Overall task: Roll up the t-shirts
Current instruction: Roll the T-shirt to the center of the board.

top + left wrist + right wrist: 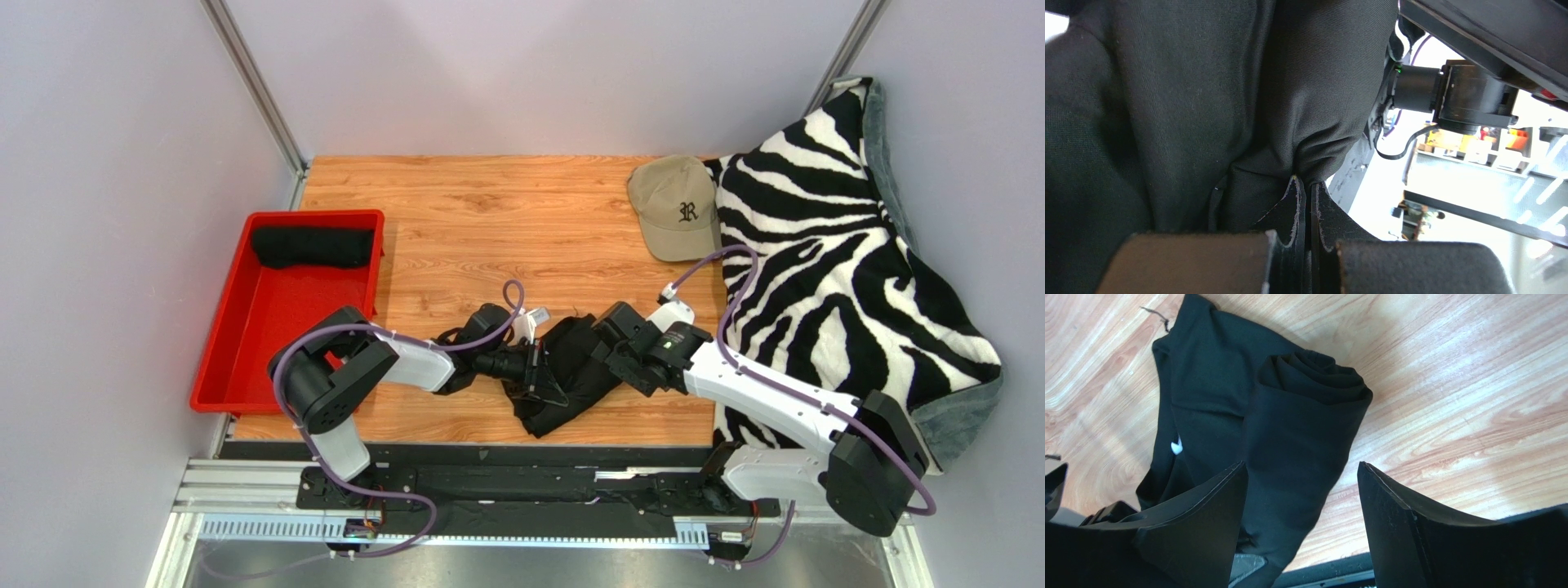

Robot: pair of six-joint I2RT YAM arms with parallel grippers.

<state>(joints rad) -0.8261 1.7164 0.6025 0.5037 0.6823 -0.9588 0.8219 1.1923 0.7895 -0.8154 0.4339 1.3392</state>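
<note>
A black t-shirt [567, 395], partly rolled, lies on the wooden table between my two grippers. My left gripper [535, 366] is shut on a fold of its fabric; in the left wrist view the cloth [1198, 92] bunches into the closed gripper [1307, 182]. My right gripper [611, 348] is open just right of the shirt. In the right wrist view its gripper [1300, 471] straddles the rolled end of the shirt [1306, 416] without pinching it. A small white mark [1176, 446] shows on the flat part. A second black t-shirt [313, 246], rolled, lies in the red tray.
The red tray [245, 355] stands at the left edge of the table. A tan baseball cap [673, 206] lies at the back right. A zebra-striped blanket [834, 288] covers the right side, under the right arm. The table's near edge is right by the shirt.
</note>
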